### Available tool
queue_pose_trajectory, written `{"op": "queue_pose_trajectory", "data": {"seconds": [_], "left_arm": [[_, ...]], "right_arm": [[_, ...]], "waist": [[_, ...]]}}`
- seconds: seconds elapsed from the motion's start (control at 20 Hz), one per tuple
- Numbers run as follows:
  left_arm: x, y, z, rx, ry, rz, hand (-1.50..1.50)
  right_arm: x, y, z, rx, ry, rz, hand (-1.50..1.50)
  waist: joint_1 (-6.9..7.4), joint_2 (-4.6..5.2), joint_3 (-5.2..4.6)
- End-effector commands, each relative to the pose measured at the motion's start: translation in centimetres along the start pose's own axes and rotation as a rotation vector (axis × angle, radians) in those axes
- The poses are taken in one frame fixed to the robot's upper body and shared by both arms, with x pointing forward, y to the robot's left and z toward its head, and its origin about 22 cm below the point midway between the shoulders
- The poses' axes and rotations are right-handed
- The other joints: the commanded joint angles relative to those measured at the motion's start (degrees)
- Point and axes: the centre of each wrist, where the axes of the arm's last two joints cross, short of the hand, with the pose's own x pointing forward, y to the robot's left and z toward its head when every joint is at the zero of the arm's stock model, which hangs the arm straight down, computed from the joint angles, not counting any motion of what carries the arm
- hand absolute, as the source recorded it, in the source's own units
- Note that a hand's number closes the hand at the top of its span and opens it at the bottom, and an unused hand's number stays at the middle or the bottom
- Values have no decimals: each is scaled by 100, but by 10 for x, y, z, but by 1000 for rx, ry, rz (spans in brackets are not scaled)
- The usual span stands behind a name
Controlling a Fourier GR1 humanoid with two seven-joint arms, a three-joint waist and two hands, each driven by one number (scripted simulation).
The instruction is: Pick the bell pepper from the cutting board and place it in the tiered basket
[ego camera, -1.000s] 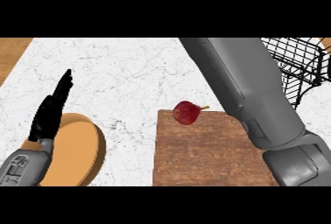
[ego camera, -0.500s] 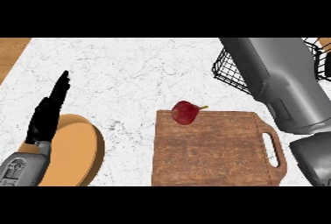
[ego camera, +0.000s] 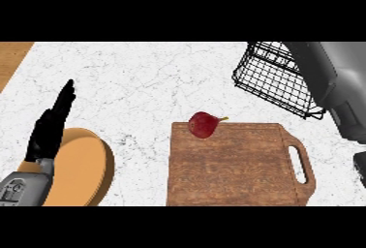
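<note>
Right forearm (ego camera: 336, 82) now further right; bell pepper (ego camera: 205, 124) stem pointing right.

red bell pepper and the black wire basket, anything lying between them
Nothing: in the head view only bare white marble counter separates the red bell pepper from the black wire basket.

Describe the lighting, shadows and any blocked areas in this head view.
Head view: even, flat light, no glare on the white marble counter; the red bell pepper is unobstructed on the brown wooden cutting board; the grey right forearm hides part of the black wire basket.
</note>
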Motion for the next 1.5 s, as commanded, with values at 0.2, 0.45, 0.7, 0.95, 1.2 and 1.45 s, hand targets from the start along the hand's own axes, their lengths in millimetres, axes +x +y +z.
{"op": "queue_pose_trajectory", "data": {"seconds": [0.2,0.45,0.7,0.95,1.2,1.45], "left_arm": [[0,-2,9,-2,-14,-20,0],[2,-3,4,10,5,9,0],[8,10,0,15,-5,-8,0],[-16,-7,16,1,-1,-16,0],[-14,19,5,19,-11,2,0],[-13,6,11,23,16,-3,0]], "right_arm": [[-38,30,-19,133,-19,-93,150],[-37,48,-7,207,-12,-124,150],[-67,80,-13,350,148,-273,-150],[-78,86,-14,246,146,-421,-150],[-72,48,-18,130,127,-524,-150],[-81,16,-18,4,161,-571,-150]], "waist": [[-19,1,4],[-21,-1,3],[-37,-2,5],[35,25,5],[-48,-19,1],[-119,-56,0]]}}
